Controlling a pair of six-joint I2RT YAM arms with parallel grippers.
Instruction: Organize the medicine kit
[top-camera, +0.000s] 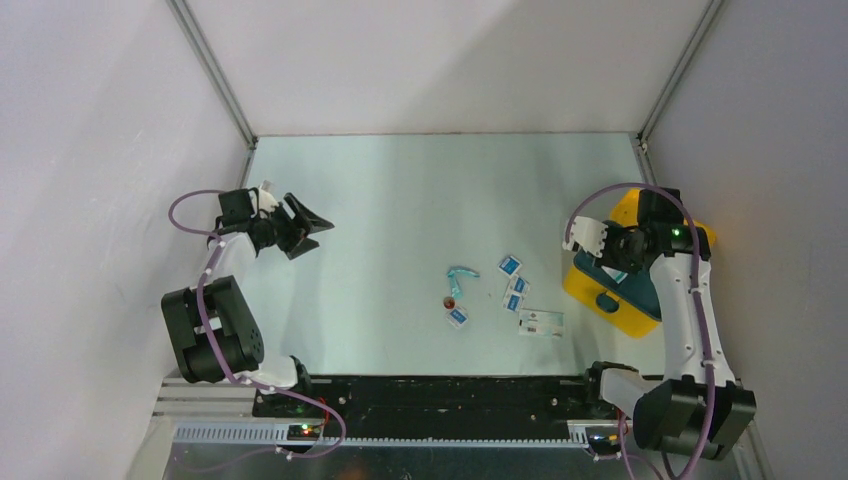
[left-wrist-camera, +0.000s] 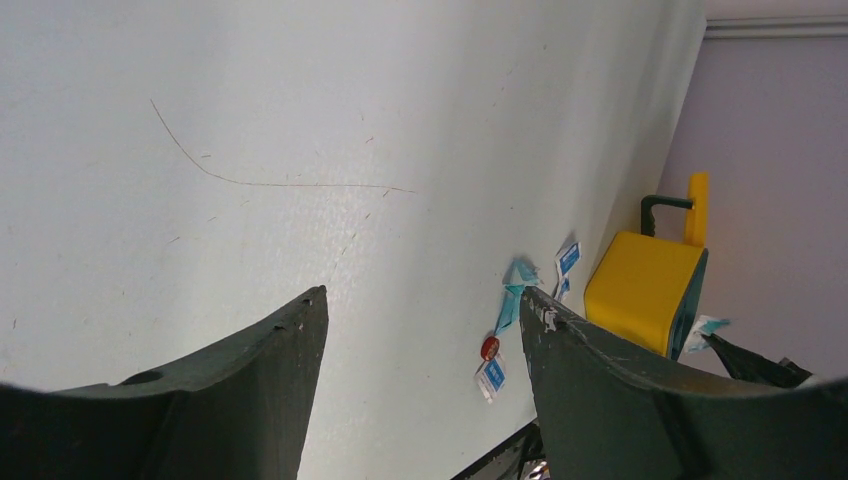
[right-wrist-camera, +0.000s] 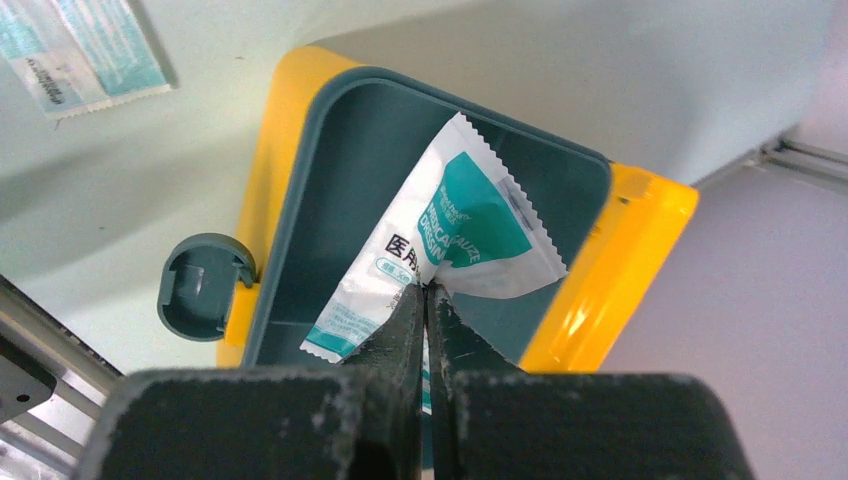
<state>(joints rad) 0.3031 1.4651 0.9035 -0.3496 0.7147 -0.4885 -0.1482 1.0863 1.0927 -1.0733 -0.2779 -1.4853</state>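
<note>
One gauze dressing packet (right-wrist-camera: 470, 215) is pinched in the jaws of the right gripper (right-wrist-camera: 428, 300) over the open medicine kit (right-wrist-camera: 282, 130); those of the left gripper (left-wrist-camera: 422, 296) are spread, empty.

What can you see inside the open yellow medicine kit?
Inside the medicine kit, a white-and-teal dressing packet hangs pinched in the right fingers. Visible teal walls are bare; the floor under packet and fingers is covered.

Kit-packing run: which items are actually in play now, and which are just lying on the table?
In play: medicine kit, gauze packet pinched in right gripper over it.
Lying about: small blue packets, flat white packet, teal strip, red bit, all likely still to pack; idle open left gripper.
</note>
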